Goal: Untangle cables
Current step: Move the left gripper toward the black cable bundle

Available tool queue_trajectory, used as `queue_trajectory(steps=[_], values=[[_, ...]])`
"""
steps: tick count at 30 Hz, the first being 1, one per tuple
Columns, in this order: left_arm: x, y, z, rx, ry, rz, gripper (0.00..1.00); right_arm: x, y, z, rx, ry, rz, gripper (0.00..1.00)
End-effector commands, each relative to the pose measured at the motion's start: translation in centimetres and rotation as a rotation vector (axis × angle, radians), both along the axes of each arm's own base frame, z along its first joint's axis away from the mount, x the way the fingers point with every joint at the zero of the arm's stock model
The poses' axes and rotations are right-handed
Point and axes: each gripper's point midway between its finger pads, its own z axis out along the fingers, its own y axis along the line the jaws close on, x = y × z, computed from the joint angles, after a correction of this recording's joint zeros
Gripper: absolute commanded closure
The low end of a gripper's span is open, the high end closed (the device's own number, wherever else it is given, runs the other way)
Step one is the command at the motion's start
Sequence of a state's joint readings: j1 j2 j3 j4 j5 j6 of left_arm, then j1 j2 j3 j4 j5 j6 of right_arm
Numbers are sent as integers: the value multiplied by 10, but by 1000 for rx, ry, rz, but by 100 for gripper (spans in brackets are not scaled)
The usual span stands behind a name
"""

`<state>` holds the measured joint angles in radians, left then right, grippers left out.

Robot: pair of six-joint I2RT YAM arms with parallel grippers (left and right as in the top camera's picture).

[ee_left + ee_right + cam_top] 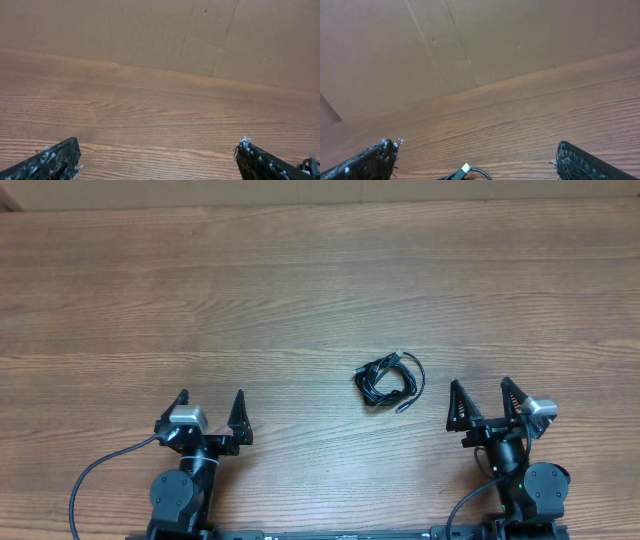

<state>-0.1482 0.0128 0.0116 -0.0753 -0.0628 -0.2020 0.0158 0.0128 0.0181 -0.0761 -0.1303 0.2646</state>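
Overhead, I see cables [388,380] in one small knotted bundle on table [300,270], near my right gripper [481,383], well apart from left gripper [211,395]. Both jaws wide open. Cardboard wall [470,45] behind.

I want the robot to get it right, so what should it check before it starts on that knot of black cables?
1. Left gripper open: ok, jaws spread wide.
2. Right gripper open: ok, jaws spread wide too.
3. Both grippers empty: ok, nothing between the jaws.
4. Cables found: ok, one small bundle on the table, nearer the right gripper.
5. Loose end to grab: ok, a plug tip pokes out on the robot's side of the bundle.
6. How the strands cross inside the bundle: cannot tell, too small to see.
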Motion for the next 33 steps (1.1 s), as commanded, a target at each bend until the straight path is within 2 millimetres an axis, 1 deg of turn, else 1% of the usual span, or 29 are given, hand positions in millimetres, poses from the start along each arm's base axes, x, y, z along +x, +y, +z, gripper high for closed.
queue_trajectory(steps=[1, 6, 10, 12, 16, 21, 26, 33], values=[[-42, -13, 71, 40, 78, -115, 0, 0, 0, -2, -5, -5, 0, 0], [-38, -14, 84, 49, 135, -118, 0, 0, 0, -2, -5, -4, 0, 0], [-31, -19, 94, 52, 232, -146, 0, 0, 0, -2, -5, -4, 0, 0], [-28, -20, 96, 56, 290, -146, 0, 0, 0, -2, -5, -4, 0, 0], [-22, -21, 94, 62, 388, -151, 0, 0, 0, -2, -5, -5, 0, 0], [-14, -38, 96, 38, 448, -240, 0, 0, 0, -2, -4, -5, 0, 0], [-8, -45, 88, 27, 494, -273, 1, 0, 0, -2, -5, -5, 0, 0], [-11, -50, 84, -11, 523, -295, 0, 0, 0, -2, -5, -5, 0, 0]])
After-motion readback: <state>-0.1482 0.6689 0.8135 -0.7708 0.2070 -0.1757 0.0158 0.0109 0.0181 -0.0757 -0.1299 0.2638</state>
